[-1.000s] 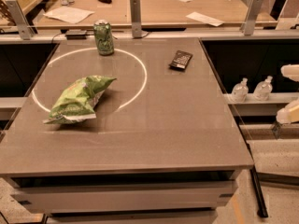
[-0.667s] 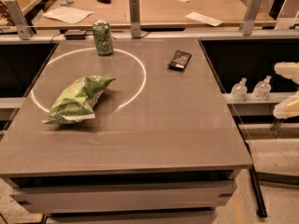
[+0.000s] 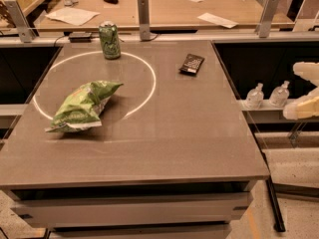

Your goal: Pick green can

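Pale and two-fingered, the gripper [image 3: 299, 89] hangs off the right edge of the grey table [image 3: 164, 153], out past its right side and holding nothing. Its two fingers [image 3: 305, 69] stand apart, one above the other with a clear gap between them. It is well away from everything on the tabletop.

On the left half of the table a crumpled light-green chip bag [image 3: 82, 106] lies on its side, across the near-left arc of a thin white ring [image 3: 151, 81] marked on the surface. Just beyond the gripper, on a low ledge to the right of the table, two small clear bottles [image 3: 255, 95] stand side by side.

Farther back, toward the right of the table's middle, a small dark packet [image 3: 192, 63] lies flat outside the ring. The green can [image 3: 109, 40] stands upright at the far left of the table, on the far arc of the ring, silver top up, far from the gripper. Behind it runs a wooden desk [image 3: 174, 11] with sheets of paper [image 3: 72, 15] lying on it.
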Robot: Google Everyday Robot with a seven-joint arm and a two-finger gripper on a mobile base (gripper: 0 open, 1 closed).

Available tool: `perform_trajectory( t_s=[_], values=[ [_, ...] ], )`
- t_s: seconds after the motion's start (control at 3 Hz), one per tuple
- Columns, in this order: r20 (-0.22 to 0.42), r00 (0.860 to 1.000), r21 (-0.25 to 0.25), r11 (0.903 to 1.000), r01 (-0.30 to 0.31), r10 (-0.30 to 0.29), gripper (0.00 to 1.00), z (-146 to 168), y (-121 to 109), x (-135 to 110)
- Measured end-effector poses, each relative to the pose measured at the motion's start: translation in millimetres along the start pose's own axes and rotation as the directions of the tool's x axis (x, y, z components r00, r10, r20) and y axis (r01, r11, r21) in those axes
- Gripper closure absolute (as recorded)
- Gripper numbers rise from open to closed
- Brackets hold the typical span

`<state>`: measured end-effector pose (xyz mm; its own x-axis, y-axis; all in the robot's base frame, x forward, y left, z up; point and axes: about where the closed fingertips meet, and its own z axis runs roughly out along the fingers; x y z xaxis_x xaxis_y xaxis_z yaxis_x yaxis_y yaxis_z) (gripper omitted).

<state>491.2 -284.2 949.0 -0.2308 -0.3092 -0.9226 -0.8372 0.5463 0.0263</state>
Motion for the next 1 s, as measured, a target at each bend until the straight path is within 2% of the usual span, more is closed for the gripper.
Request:
perform_trajectory(
  t_s=[0.33, 0.67, 1.0],
  values=[
    [0.047, 0.999, 0.074, 0.9972, -0.002, -0.001, 0.00, 35.0, -7.9, -25.7],
    [0.112, 0.994, 0.133, 0.9909, -0.018, 0.003, 0.00, 74.3, -34.1, -51.8],
    [0.173, 0.985, 0.096, 0.9953, -0.014, -0.003, 0.00, 118.6, -57.1, -74.3]
  ],
)
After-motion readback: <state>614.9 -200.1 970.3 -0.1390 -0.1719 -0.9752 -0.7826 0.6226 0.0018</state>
